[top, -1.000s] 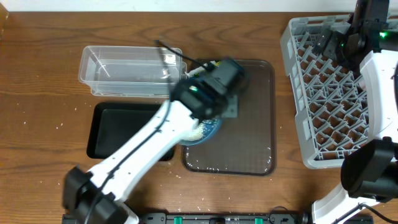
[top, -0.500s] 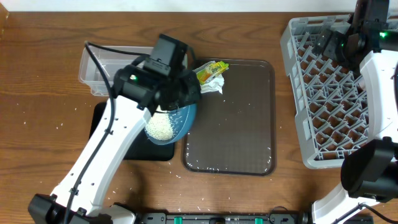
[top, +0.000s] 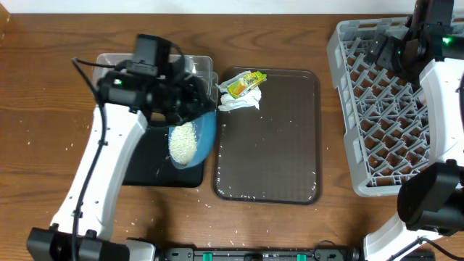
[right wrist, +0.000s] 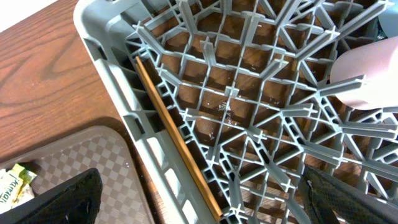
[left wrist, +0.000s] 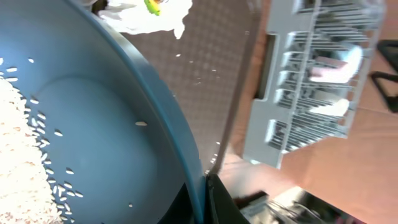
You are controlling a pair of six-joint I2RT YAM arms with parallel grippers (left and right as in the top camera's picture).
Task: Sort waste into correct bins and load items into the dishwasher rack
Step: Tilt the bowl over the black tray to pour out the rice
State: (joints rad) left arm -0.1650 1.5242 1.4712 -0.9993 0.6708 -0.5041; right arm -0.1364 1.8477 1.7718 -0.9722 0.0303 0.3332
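My left gripper is shut on the rim of the light-blue bowl. It holds the bowl tilted above the black tray, with a heap of white rice inside. In the left wrist view the fingers pinch the bowl's rim and the rice lies at the left. The wrapper and the tissue lie on the brown tray. My right gripper is open and empty above the grey rack. A chopstick and the pink bowl are in the rack.
The clear tub stands behind the black tray, partly hidden by my left arm. Loose rice grains are scattered on the wooden table and along the brown tray's near edge. The rack fills the right side of the table.
My left arm has carried the bowl of rice leftward, off the brown tray and over the black tray, tilting it. The right arm has not moved.
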